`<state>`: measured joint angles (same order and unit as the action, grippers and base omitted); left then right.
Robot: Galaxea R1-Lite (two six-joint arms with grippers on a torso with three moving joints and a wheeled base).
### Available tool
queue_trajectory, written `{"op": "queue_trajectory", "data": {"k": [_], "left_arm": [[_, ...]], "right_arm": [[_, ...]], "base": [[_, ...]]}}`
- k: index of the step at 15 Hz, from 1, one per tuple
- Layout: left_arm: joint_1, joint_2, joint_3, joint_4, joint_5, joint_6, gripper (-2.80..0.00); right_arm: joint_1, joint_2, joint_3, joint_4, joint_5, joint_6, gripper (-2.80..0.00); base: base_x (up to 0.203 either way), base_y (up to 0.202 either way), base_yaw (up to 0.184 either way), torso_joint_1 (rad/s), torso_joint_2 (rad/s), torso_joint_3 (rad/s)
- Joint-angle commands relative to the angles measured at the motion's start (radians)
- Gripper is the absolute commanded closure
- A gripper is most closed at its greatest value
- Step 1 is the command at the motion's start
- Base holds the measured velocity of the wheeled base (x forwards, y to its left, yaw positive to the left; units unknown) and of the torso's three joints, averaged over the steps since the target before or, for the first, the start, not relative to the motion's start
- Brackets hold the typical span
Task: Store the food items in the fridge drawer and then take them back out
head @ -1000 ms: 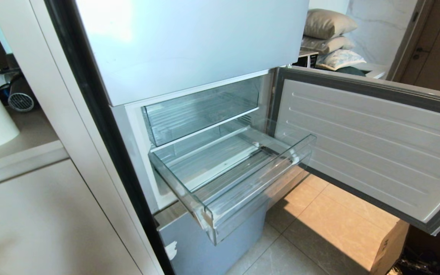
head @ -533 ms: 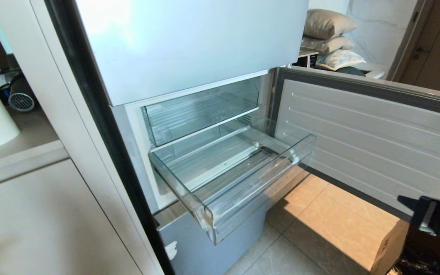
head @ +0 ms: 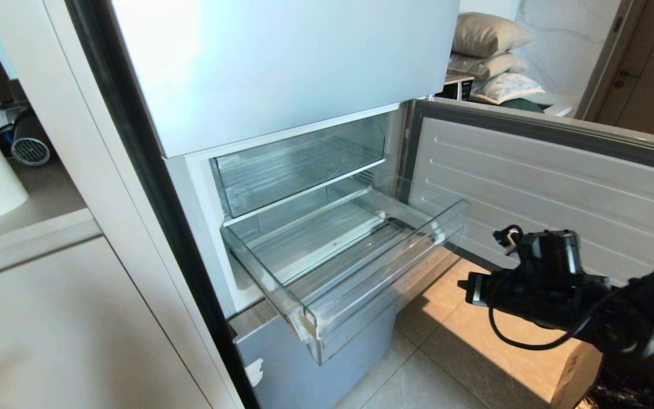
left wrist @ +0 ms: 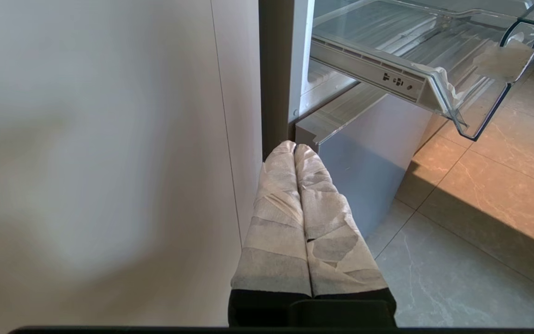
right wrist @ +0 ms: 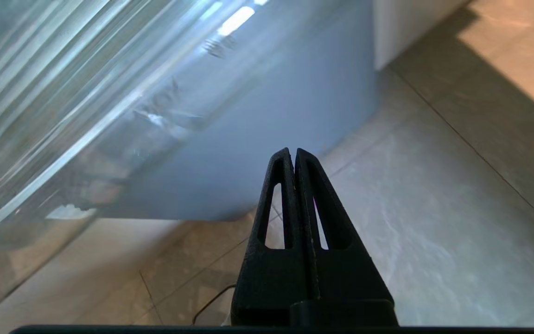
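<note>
Right gripper (right wrist: 294, 153) newly arrived beside fridge drawer (head: 361, 267), closed, empty

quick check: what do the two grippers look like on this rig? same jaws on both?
No. The left gripper has two long tapered fingers wrapped in pale grey, creased tape over a black base. The right gripper is bare black plastic: its fingers are tapered too, each with a long slot cut through it. In the head view the right arm is black, with a bulky wrist block and a loose black cable looping beneath.
</note>
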<state>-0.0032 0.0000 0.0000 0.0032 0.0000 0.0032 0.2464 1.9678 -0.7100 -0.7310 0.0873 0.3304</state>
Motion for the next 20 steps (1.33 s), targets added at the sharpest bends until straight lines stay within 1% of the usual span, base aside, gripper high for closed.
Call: {"op": "queue_trajectory", "data": {"k": [1,2,5,8,10,11,12,13,14,15,17,18,20], "left_arm": [[0.0,0.002,0.0,0.0,0.0,0.0,0.0],[0.0,0.001,0.0,0.0,0.0,0.0,0.0],[0.0,0.0,0.0,0.0,0.0,0.0,0.0],[0.0,0.0,0.0,0.0,0.0,0.0,0.0],[0.0,0.002,0.0,0.0,0.0,0.0,0.0],[0.0,0.002,0.0,0.0,0.0,0.0,0.0],[0.0,0.002,0.0,0.0,0.0,0.0,0.0],[0.0,0.002,0.0,0.0,0.0,0.0,0.0],[0.0,0.002,0.0,0.0,0.0,0.0,0.0],[0.0,0.002,0.0,0.0,0.0,0.0,0.0],[0.0,0.002,0.0,0.0,0.0,0.0,0.0],[0.0,0.002,0.0,0.0,0.0,0.0,0.0],[0.0,0.002,0.0,0.0,0.0,0.0,0.0]], "right_arm": [[0.033,0.144,-0.092,-0.01,0.003,-0.036,0.0],[0.049,0.16,-0.129,-0.013,0.003,-0.074,0.0],[0.095,0.196,-0.251,-0.031,-0.009,-0.091,0.0],[0.147,0.301,-0.405,-0.097,-0.099,-0.091,0.0],[0.159,0.381,-0.533,-0.155,-0.168,-0.086,0.0],[0.164,0.411,-0.601,-0.188,-0.194,-0.074,0.0],[0.177,0.438,-0.642,-0.228,-0.214,-0.038,0.0],[0.19,0.441,-0.643,-0.24,-0.223,-0.009,0.0],[0.204,0.432,-0.62,-0.25,-0.227,0.035,0.0],[0.213,0.413,-0.577,-0.255,-0.228,0.057,0.0],[0.227,0.382,-0.501,-0.261,-0.227,0.07,0.0],[0.228,0.381,-0.5,-0.262,-0.227,0.069,0.0],[0.226,0.404,-0.54,-0.263,-0.222,0.067,0.0]], "base": [[0.0,0.0,0.0,0.0,0.0,0.0],[0.0,0.0,0.0,0.0,0.0,0.0],[0.0,0.0,0.0,0.0,0.0,0.0],[0.0,0.0,0.0,0.0,0.0,0.0],[0.0,0.0,0.0,0.0,0.0,0.0],[0.0,0.0,0.0,0.0,0.0,0.0],[0.0,0.0,0.0,0.0,0.0,0.0],[0.0,0.0,0.0,0.0,0.0,0.0],[0.0,0.0,0.0,0.0,0.0,0.0],[0.0,0.0,0.0,0.0,0.0,0.0],[0.0,0.0,0.0,0.0,0.0,0.0],[0.0,0.0,0.0,0.0,0.0,0.0],[0.0,0.0,0.0,0.0,0.0,0.0]]}}
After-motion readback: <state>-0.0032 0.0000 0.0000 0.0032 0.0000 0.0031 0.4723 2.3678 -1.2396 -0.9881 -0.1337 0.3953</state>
